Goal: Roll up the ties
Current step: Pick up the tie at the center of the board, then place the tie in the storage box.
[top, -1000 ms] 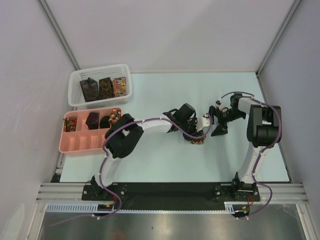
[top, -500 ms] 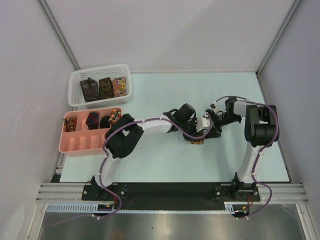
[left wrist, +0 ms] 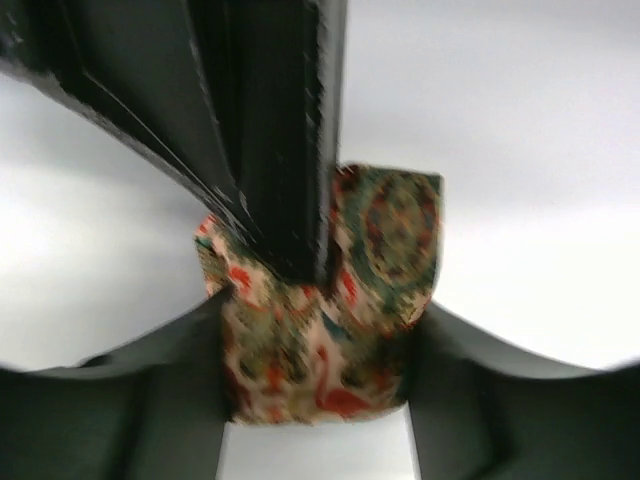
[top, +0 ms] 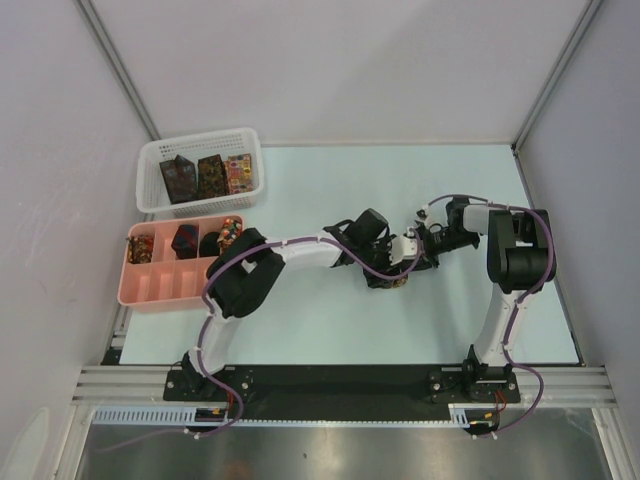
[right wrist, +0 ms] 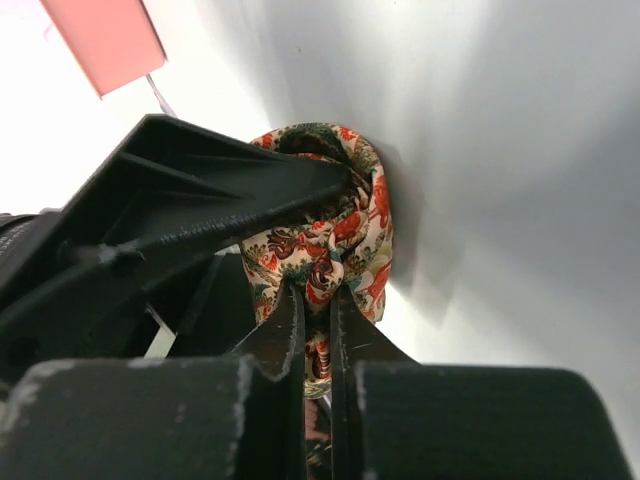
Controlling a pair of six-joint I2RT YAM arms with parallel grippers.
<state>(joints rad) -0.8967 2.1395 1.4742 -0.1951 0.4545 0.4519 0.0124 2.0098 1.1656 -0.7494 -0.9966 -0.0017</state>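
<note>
Enclosing pale table (top: 330,330), plain grey walls (top: 350,70)

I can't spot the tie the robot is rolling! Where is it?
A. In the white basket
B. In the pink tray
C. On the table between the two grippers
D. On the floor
C: the tie sits on the table, between the left gripper and the right gripper, which pinches it.
</note>
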